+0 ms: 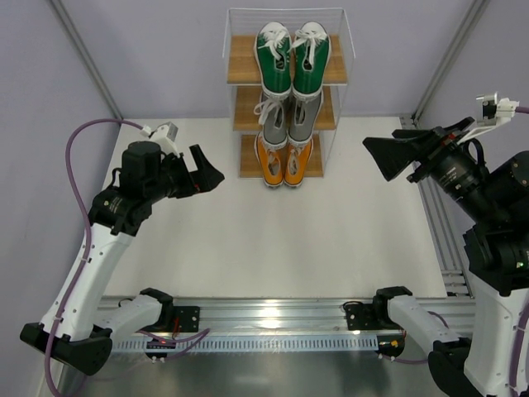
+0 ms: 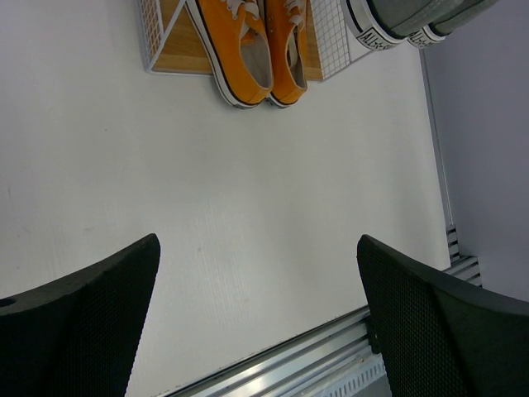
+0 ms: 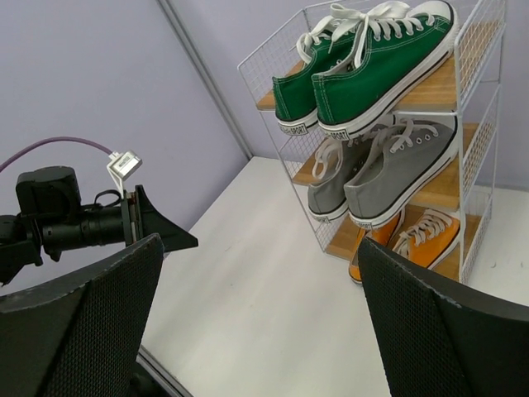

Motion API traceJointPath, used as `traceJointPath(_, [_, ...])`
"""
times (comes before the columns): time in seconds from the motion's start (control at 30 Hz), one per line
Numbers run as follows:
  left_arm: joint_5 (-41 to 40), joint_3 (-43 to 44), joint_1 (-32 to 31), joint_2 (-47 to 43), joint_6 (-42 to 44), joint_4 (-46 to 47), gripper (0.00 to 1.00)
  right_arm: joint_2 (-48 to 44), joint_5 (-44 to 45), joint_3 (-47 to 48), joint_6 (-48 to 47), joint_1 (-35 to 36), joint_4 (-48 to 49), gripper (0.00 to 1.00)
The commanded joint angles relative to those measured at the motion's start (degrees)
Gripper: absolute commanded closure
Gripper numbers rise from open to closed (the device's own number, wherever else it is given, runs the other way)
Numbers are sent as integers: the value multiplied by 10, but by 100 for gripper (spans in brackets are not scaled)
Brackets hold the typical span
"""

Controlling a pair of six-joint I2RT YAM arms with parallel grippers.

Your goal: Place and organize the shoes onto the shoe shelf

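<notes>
The shoe shelf point(image 1: 241, 59) stands at the back of the white table, and three pairs of shoes sit on it. Green shoes point(image 1: 291, 62) are on the top board, grey shoes point(image 1: 289, 120) on the middle one, and orange shoes point(image 1: 284, 163) at the bottom, heels sticking out forward. My left gripper point(image 1: 207, 171) hovers open to the left of the shelf, empty. Its wrist view shows the orange shoes point(image 2: 256, 50) far beyond the open left gripper point(image 2: 257, 241). My right gripper point(image 1: 378, 159) hangs open and empty to the right. Its view takes in the whole shelf point(image 3: 430, 95) past the open right gripper point(image 3: 260, 241).
An aluminium rail point(image 1: 273, 318) runs along the near edge between the arm bases. Another rail point(image 1: 438, 240) lines the table's right side. Lilac walls close in the back and both sides. A purple cable point(image 1: 78, 136) loops off the left arm.
</notes>
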Motion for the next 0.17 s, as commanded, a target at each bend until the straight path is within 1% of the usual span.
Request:
traceJointPath(0.0, [15,11,3,0,11,18,0,16,-29,12,18,1,0,0])
traceJointPath(0.07, [16,13,3,-1,11,17,0,29,-47,28,16,1,-24,0])
traceJointPath(0.13, [15,13,3,-2,11,17,0,27,-43,22,11,0,-25,0])
